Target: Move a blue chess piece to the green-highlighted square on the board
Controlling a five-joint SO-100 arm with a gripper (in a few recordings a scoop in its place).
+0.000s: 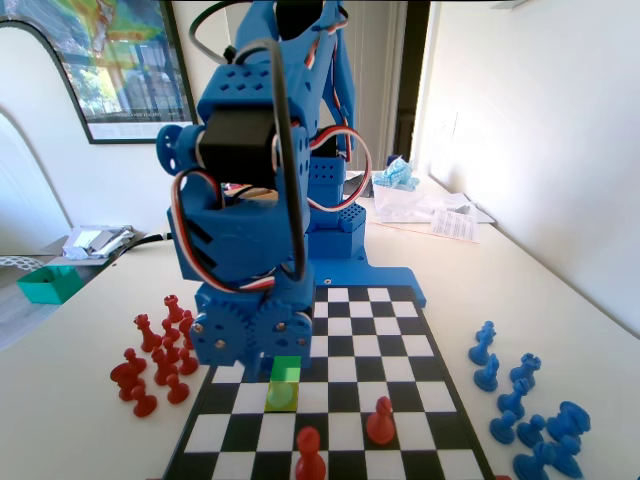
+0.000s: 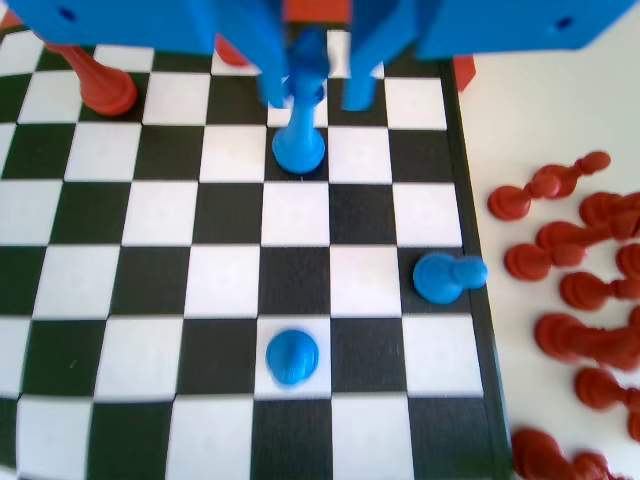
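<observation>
white table, chessboard on it, framed poster on wall behind arm, no legible text. gripper low over board, jaws either side of blue chess piece, contact unclear, grip can't tell. piece upright, green-tinted in fixed view, on yellow-olive square; green-highlighted square adjoining. below gripper in wrist view: upright blue pawn, another upright blue pawn. red pawns right, off board.

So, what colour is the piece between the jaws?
Blue, clearest in the wrist view.
</observation>
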